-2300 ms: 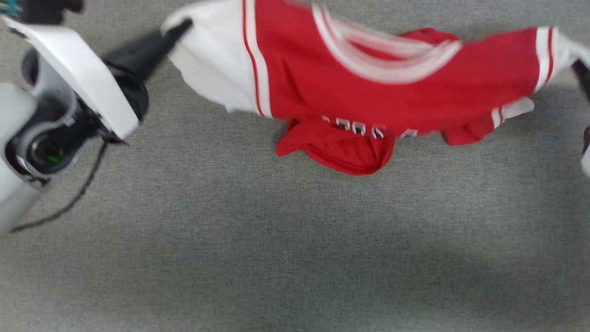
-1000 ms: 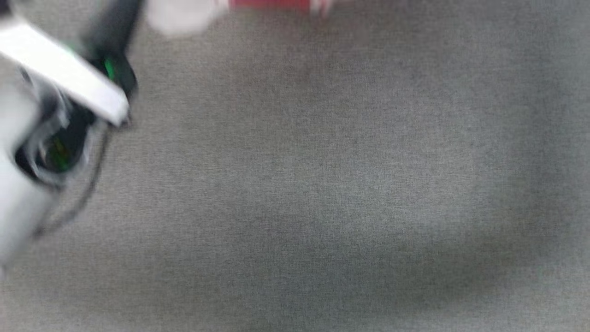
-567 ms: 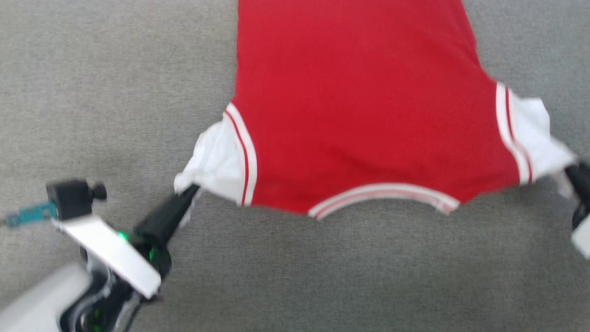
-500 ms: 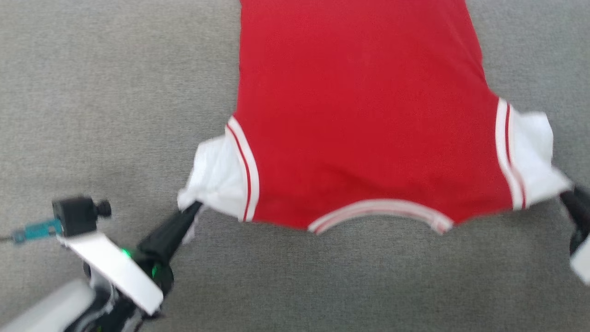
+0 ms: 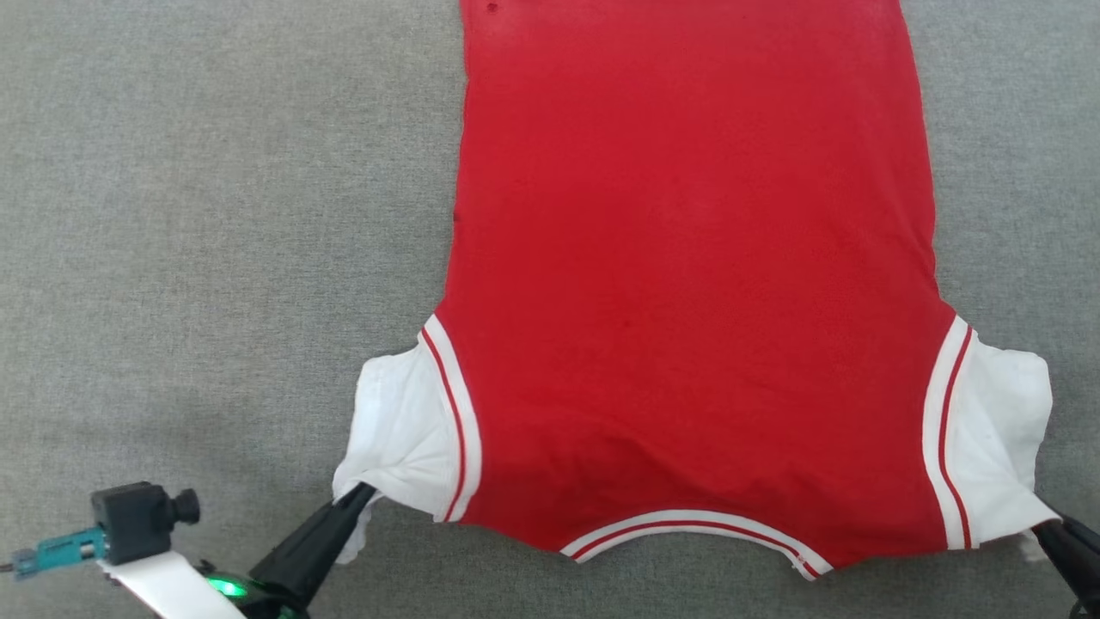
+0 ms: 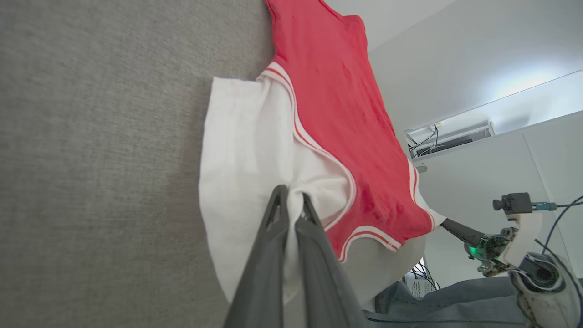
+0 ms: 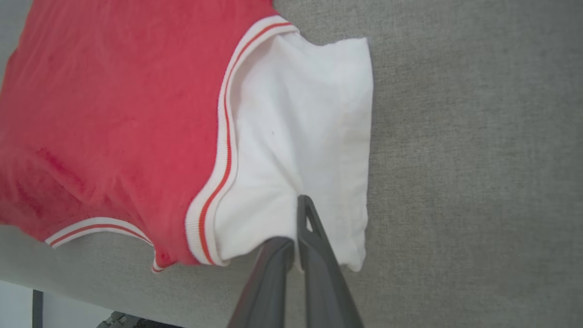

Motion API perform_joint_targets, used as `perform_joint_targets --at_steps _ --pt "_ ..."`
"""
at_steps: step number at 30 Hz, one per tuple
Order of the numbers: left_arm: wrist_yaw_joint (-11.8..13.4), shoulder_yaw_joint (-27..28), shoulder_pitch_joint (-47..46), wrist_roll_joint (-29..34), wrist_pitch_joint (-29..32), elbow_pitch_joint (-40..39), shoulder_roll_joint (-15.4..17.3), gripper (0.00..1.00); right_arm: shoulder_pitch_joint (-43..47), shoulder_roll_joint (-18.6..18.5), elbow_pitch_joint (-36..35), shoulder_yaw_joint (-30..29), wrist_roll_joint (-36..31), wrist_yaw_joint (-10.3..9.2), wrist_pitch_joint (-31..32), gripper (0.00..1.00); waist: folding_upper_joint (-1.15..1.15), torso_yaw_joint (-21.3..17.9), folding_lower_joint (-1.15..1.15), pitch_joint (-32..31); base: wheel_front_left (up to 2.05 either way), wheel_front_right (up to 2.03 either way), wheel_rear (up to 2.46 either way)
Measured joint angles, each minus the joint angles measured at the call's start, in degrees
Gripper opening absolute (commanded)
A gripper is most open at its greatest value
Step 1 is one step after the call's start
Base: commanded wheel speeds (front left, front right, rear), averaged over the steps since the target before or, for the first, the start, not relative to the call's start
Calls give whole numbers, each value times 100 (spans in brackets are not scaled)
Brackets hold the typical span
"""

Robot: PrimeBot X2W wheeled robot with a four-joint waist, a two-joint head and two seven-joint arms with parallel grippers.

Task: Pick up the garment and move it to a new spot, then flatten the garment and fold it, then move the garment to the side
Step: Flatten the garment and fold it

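Flattening is the step you are in, by my reading; the garment (image 5: 687, 301) lies spread on the grey table (image 5: 215, 258), plain red side up, collar (image 5: 687, 526) nearest you and the body running away toward the far edge; your left hand (image 5: 359, 494) is closed on a pinch of the white left sleeve (image 5: 400, 430), and your right hand (image 5: 1041, 527) is closed on the white right sleeve (image 5: 988, 430); the red body looks smooth, but both sleeves pucker toward the pinches, and in the left wrist view the near edge appears lifted off the table; the move to a new spot seems done, the fold not yet begun; next, I judge, you should lower both sleeves until the cloth rests flat, draw them gently outward so the puckers ease, then let go without dragging the jersey; the fabric is soft and will follow any sideways pull, so part the fingers before you lift away; only then choose your grips for the fold.
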Motion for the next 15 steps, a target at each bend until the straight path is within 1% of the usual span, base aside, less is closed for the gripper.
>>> perform_joint_targets --at_steps 2,5,9,13,14,15 --pt "0 -27 -4 46 -1 -1 -124 0 -49 0 166 40 -105 -1 -23 0 0 11 0 -13 0 0 0" --pt "0 -185 -76 98 -1 159 -276 0 -227 -64 602 227 -356 0 -2 0 0 20 0 -43 0 0 0" --pt "0 -479 -274 201 0 397 -370 0 -459 -88 1183 509 -553 0 -1 0 0 50 0 -73 0 0 0" --pt "0 -664 -440 212 0 604 -405 0 -619 -127 1502 642 -701 0 -151 0 0 100 0 -57 0 0 0" --pt "0 -686 -467 212 0 631 -425 0 -637 -140 1533 668 -727 1 -233 8 0 107 0 -51 0 0 0" --pt "0 -699 -500 211 0 653 -448 0 -649 -144 1540 677 -736 1 -304 37 0 114 0 -45 0 0 0"
